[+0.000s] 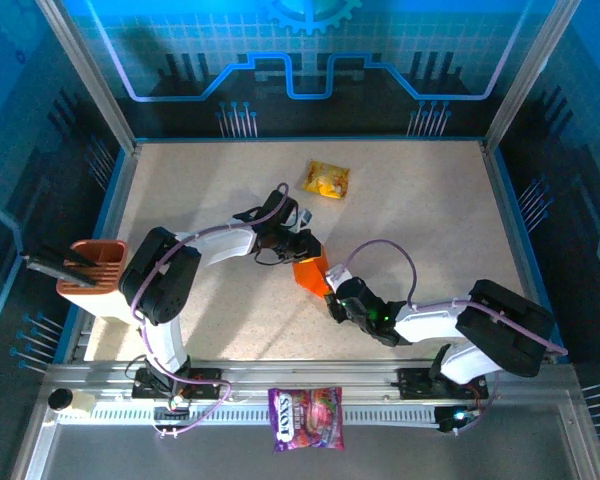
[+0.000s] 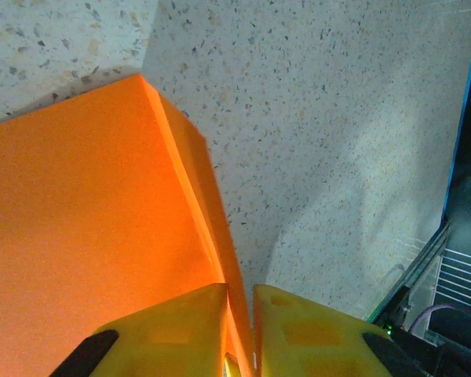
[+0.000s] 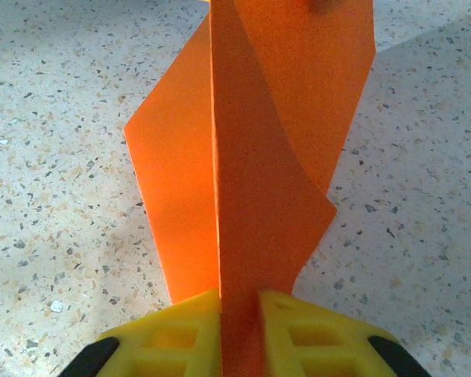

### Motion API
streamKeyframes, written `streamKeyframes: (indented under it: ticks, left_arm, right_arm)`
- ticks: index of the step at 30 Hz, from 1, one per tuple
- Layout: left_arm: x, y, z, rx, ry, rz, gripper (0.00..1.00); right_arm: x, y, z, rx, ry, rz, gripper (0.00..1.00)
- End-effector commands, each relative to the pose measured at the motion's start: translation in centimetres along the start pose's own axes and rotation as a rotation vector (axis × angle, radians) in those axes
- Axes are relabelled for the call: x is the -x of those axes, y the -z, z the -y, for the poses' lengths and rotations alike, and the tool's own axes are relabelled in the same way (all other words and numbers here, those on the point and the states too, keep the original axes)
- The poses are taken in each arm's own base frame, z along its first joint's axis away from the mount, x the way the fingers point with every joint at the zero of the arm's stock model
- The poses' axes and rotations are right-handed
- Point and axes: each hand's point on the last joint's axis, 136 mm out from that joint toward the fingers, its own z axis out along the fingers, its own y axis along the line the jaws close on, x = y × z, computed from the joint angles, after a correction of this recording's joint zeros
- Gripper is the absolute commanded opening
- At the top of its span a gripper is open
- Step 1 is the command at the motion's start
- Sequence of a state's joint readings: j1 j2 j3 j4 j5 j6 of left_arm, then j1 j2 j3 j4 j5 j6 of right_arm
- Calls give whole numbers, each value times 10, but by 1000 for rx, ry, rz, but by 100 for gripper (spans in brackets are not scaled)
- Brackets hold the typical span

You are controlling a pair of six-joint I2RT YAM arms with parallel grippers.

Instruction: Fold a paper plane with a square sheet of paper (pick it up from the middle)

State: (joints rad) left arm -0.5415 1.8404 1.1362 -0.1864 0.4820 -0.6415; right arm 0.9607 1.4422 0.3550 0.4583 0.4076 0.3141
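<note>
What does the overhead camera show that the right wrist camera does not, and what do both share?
Overhead view: both arms, the left hand at the far end of the orange paper, a yellow snack packet, a purple bag and a brown rack by the table's left edge. Right wrist view: close up, the right hand with yellow fingers still open around a raised fold of the paper. Both: the orange paper and the speckled table.

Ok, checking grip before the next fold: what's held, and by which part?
Nothing yet. The thin bright-orange folded paper sheet: left gripper is still part open around a folded edge, right gripper is still closing on its raised centre fold at the opposite end.
</note>
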Motion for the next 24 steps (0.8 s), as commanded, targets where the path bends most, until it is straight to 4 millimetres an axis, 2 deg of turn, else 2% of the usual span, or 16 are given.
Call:
streamKeyframes:
  ticks: [1, 15, 19, 24]
  left_arm:
    - [-6, 6, 1, 10, -4, 4, 17]
    - [-6, 8, 0, 14, -2, 9, 17]
    - [-4, 9, 0, 22, 1, 19, 23]
    - [2, 16, 0, 44, 6, 65, 38]
  right_arm:
    - [0, -1, 5, -8, -20, 16, 18]
    - [-1, -2, 2, 8, -28, 15, 10]
    - [-2, -3, 0, 20, -35, 8, 8]
    - [-6, -5, -2, 45, -60, -16, 7]
